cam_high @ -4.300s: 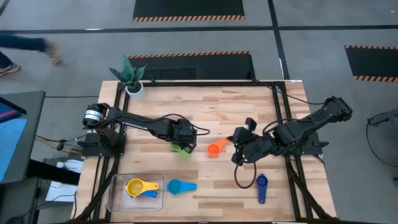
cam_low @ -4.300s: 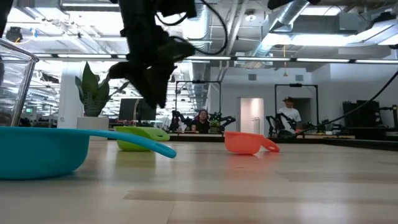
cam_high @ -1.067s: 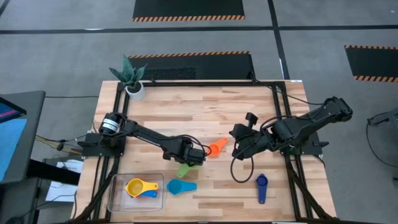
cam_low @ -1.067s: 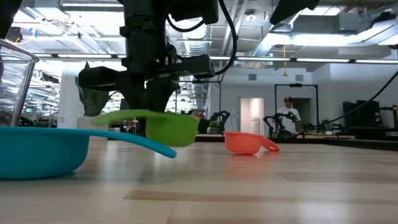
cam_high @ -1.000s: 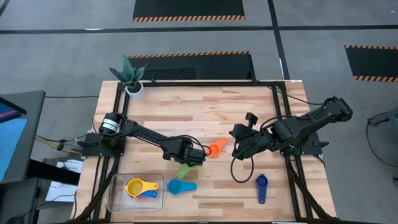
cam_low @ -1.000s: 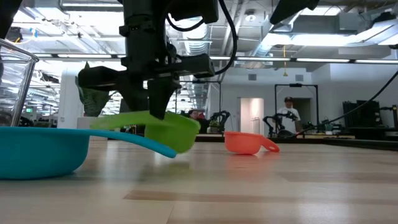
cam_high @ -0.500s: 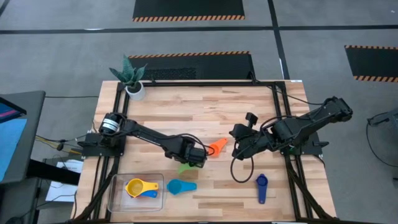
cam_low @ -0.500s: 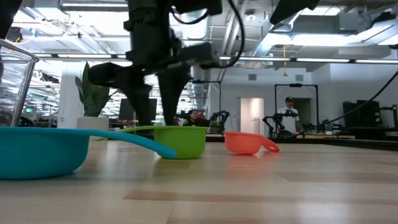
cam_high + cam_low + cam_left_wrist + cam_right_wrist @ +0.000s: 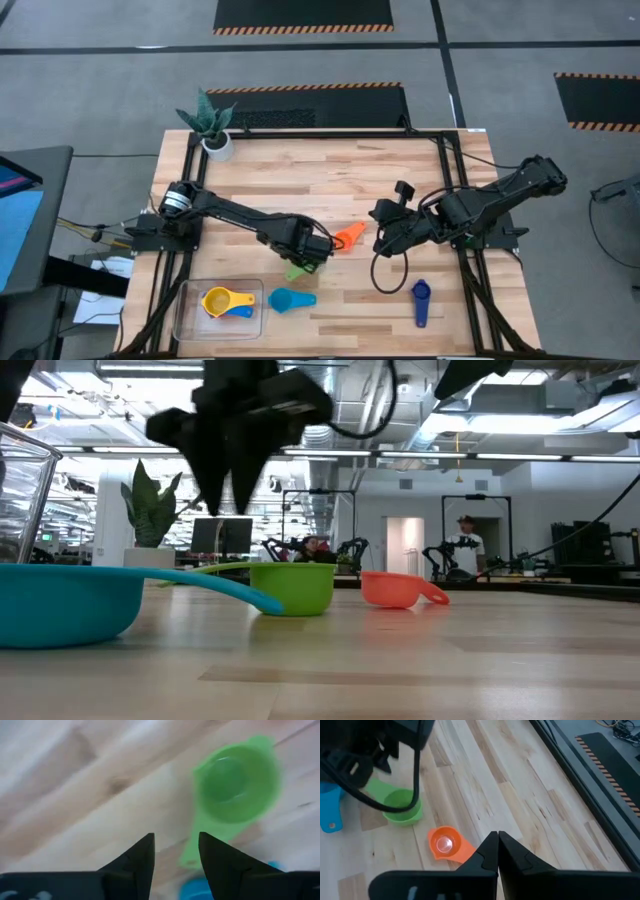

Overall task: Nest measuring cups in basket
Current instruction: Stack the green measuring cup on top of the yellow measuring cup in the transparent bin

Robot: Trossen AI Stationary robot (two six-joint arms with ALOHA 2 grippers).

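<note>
Green measuring cup (image 9: 235, 782) sits on the table, released; spread left gripper (image 9: 176, 852) hovers above; basket (image 9: 185, 300) placement remains.

Dark jointed arms, black cables

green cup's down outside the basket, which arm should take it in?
Left. The left gripper hangs open right above the green cup, on the basket side. The right gripper sits shut farther off, past the orange-red cup.
</note>
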